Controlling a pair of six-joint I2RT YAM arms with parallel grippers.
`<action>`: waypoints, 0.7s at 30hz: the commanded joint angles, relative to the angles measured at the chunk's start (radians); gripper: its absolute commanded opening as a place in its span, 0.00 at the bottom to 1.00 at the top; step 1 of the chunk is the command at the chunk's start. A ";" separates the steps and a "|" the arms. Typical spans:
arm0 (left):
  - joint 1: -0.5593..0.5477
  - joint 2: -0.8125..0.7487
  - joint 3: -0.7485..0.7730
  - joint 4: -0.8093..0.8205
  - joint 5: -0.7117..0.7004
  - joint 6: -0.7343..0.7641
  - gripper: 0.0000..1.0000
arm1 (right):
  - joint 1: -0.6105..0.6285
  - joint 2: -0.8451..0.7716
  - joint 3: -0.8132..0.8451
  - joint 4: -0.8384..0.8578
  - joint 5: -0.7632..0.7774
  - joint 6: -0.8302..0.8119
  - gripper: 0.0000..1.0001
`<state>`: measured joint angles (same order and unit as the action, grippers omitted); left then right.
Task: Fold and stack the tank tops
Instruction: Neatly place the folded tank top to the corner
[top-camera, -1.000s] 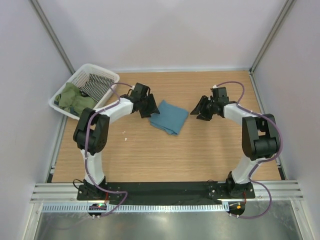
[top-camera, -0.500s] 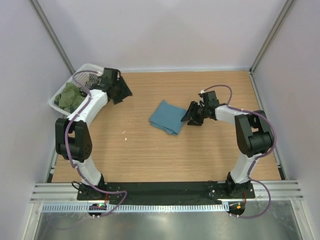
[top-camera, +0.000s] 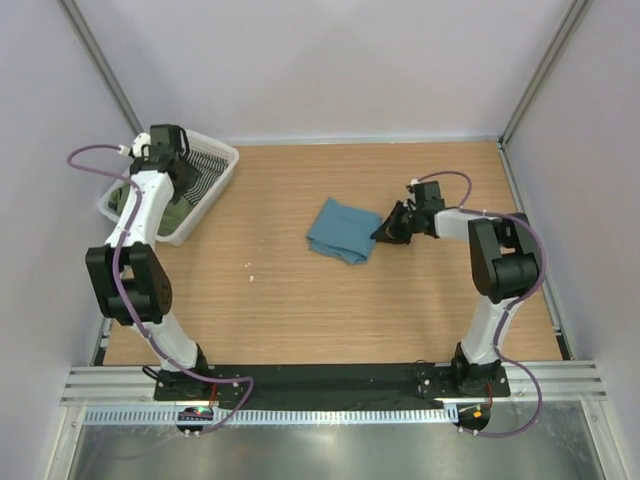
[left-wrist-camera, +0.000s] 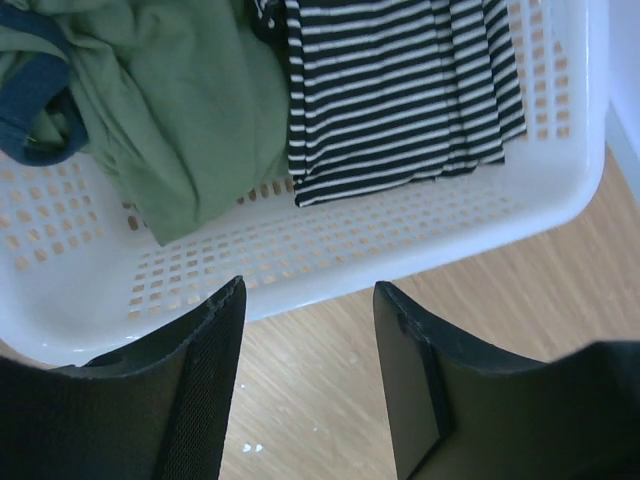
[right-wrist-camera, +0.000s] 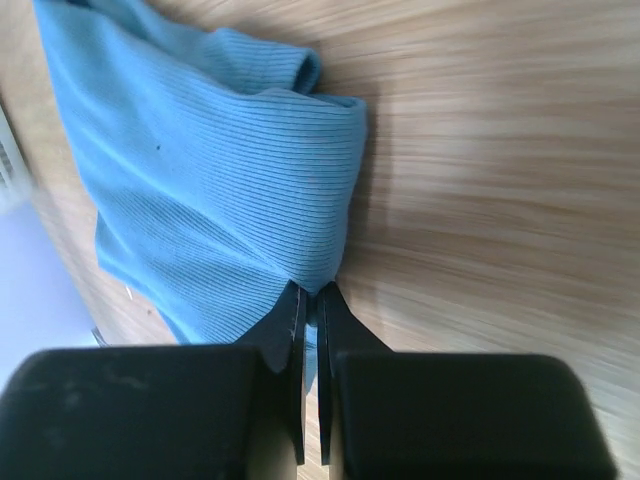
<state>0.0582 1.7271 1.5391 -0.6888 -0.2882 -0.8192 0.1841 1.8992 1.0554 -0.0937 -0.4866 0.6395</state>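
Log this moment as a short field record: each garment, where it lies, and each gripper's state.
Teal top: plain teal-blue ribbed cloth tank top, folded, lying on the wooden table
Olive top: olive-green cloth tank top with navy trim, crumpled inside the white plastic mesh basket
Other cloth: black-and-white striped garment, in the same basket, beside the olive top
Left gripper: open, empty, over the basket's rim
Right gripper: shut on the teal top's folded edge
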 joint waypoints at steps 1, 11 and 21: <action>0.005 0.052 0.113 -0.129 -0.181 -0.135 0.54 | -0.150 -0.104 -0.092 0.074 0.042 0.054 0.01; 0.068 0.241 0.355 -0.250 -0.319 -0.215 0.56 | -0.477 -0.489 -0.351 0.008 0.210 0.089 0.56; 0.144 0.416 0.501 -0.274 -0.514 -0.196 0.77 | -0.488 -0.762 -0.383 -0.130 0.384 0.062 0.89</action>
<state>0.1745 2.1063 1.9694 -0.9478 -0.7128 -1.0233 -0.3023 1.2064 0.6773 -0.1936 -0.1715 0.7139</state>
